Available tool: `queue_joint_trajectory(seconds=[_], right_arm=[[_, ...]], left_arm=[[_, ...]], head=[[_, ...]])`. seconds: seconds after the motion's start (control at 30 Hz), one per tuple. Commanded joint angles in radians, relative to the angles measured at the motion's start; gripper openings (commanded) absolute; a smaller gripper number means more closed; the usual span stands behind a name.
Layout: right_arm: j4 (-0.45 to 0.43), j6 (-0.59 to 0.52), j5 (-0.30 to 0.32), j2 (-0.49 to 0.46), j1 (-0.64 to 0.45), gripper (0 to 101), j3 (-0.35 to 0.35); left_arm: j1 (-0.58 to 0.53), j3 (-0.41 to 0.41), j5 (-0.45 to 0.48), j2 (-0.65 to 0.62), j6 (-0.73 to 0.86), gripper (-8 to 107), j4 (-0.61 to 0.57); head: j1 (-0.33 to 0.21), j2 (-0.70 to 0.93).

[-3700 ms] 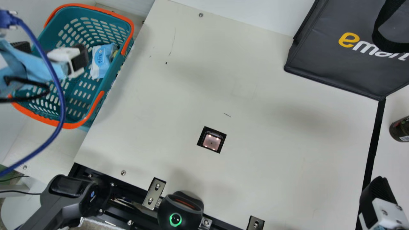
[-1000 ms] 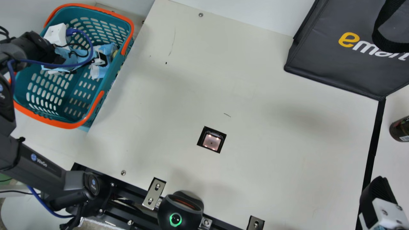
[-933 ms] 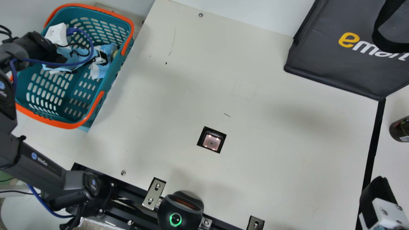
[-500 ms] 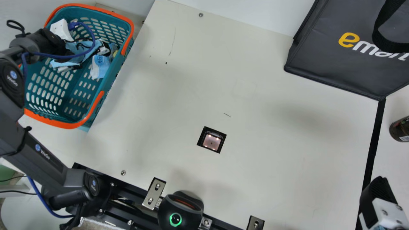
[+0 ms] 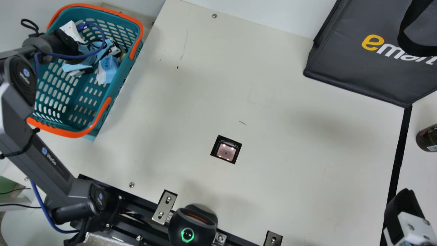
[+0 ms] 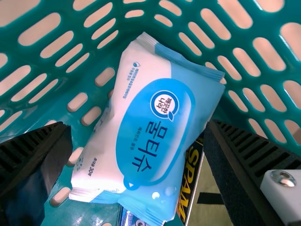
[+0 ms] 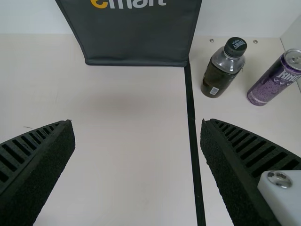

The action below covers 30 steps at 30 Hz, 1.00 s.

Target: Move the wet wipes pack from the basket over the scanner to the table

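In the main view my left gripper (image 5: 99,61) is down inside the teal basket (image 5: 136,46), beside the blue and white wet wipes pack (image 5: 106,71). The left wrist view has the wet wipes pack (image 6: 150,127) lying between the two fingers of my left gripper (image 6: 138,150), which stands open with gaps on both sides. My right gripper (image 5: 403,215) is at the main view's lower right edge; in the right wrist view the right gripper (image 7: 137,146) is open over bare table. The scanner (image 5: 226,151) is set into the cream table (image 5: 290,184).
Under the pack in the basket are a dark box with yellow lettering (image 6: 190,181) and another item. A black bag (image 5: 368,78) stands at the back right. A dark bottle (image 7: 223,68) and a purple can (image 7: 277,77) stand past the black strip.
My left arm has swung over and lowered its gripper into the basket, lately shifting slightly right and toward the back. The right arm has kept still, and the pack looks unmoved.
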Motion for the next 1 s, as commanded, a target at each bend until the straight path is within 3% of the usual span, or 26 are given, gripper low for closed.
queue_joint_trajectory(seconds=[0.0, 0.27, 0.8, 0.97], right_arm=[[0.000, 0.000, 0.000, 0.000, 0.000, 95, 0.000], [0.000, 0.000, 0.000, 0.000, 0.000, 95, 0.000], [0.000, 0.000, -0.003, 0.000, 0.000, 95, 0.000], [0.000, 0.000, -0.003, 0.000, 0.000, 95, 0.000]], left_arm=[[-0.001, -0.003, -0.002, 0.006, -0.034, 90, 0.028], [-0.004, -0.022, 0.013, 0.028, -0.117, 90, 0.100], [-0.013, -0.040, 0.026, 0.076, -0.098, 90, 0.081], [-0.015, -0.047, 0.028, 0.084, -0.096, 57, 0.074]], head=[[-0.030, 0.004], [-0.030, 0.004], [-0.030, 0.004], [-0.030, 0.004]])
